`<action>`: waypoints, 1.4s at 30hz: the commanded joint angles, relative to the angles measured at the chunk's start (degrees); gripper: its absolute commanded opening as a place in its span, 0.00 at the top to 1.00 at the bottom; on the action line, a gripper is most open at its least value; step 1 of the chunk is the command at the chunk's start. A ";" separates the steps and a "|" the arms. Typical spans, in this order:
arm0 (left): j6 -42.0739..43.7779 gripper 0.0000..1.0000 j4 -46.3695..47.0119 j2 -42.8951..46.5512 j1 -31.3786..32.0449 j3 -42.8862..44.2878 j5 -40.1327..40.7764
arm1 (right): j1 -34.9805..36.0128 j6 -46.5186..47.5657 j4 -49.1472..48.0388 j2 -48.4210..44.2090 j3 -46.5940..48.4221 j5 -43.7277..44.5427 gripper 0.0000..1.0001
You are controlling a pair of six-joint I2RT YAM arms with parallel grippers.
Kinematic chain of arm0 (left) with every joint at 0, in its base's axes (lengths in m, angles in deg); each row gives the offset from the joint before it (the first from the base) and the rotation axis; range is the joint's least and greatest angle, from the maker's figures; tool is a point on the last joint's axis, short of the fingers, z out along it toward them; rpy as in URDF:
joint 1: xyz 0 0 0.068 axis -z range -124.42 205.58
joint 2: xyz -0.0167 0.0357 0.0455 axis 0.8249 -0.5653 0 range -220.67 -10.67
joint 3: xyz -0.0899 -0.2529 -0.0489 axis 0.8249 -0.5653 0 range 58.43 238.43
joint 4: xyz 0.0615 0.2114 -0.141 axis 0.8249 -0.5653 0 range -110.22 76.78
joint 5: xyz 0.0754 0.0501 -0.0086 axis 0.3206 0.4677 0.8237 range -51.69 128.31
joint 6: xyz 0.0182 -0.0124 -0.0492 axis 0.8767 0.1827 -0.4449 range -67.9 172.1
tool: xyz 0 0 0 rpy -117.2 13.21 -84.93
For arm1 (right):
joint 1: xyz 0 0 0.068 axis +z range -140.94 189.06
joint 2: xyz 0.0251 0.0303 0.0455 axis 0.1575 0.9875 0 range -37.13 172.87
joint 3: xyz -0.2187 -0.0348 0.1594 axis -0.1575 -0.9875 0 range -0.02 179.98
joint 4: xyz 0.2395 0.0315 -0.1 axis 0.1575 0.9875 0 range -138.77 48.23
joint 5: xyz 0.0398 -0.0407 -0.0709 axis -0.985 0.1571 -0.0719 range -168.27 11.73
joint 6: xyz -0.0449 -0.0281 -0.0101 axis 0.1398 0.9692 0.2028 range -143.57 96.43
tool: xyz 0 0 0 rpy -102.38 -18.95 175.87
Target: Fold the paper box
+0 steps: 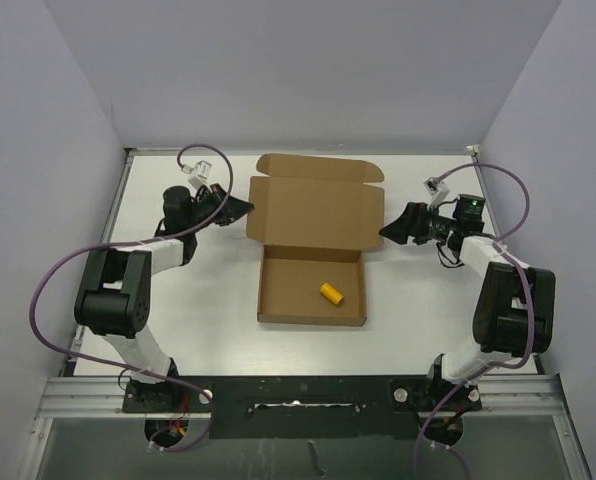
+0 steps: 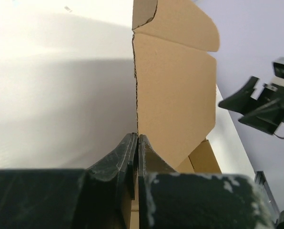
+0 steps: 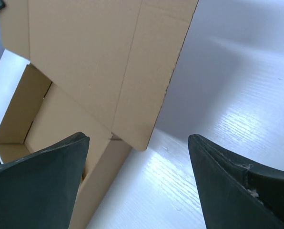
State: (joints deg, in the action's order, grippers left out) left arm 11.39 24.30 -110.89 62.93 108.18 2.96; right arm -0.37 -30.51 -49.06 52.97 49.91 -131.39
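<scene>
The paper box [image 1: 313, 215] lies in the middle of the white table [image 1: 408, 300], between the two arms. Its low tray part is nearer the arms, and its big lid is open and lies back toward the far wall. A small yellow cylinder [image 1: 331, 292] lies inside the tray. The left claw [image 1: 240, 209] is at the left edge of the lid. In the left wrist view its two fingers [image 2: 125, 157] are pressed together, and the thin brown edge of the lid runs down right between them, so the left claw [image 2: 136, 138] looks like it is pinching the box [image 2: 175, 95] there. The right claw [image 1: 386, 232] is at the right edge of the lid, near the corner where the lid meets the tray. In the right wrist view this claw [image 3: 138, 137] is spread wide. A rounded corner of the box [image 3: 94, 57] sits in the gap between its dark fingers [image 3: 42, 181] and touches neither one.
</scene>
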 commanded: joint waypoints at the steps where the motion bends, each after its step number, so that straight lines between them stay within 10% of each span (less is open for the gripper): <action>1: 4.42 1.00 11.19 5.65 1.09 -1.55 -2.84 | -0.23 -8.55 -8.87 1.67 -1.19 -1.28 0.12; 16: 7.05 1.00 17.47 6.14 3.27 -3.29 -6.45 | 1.25 -7.93 -9.13 5.40 4.16 -0.19 0.18; 29: 7.65 1.00 17.61 6.94 3.28 -3.34 -6.65 | 3.28 -0.09 -6.92 0.67 5.79 -3.00 0.98; 42: 2.95 0.67 17.38 12.01 -5.76 -4.52 -5.47 | 1.46 6.01 -6.25 -2.01 4.40 -9.26 1.00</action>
State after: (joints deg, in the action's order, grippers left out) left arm 16.55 37.22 -105.14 62.36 103.99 -3.32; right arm 1.86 -27.06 -54.24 53.56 54.81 -137.43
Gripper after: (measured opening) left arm 0.318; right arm 0.040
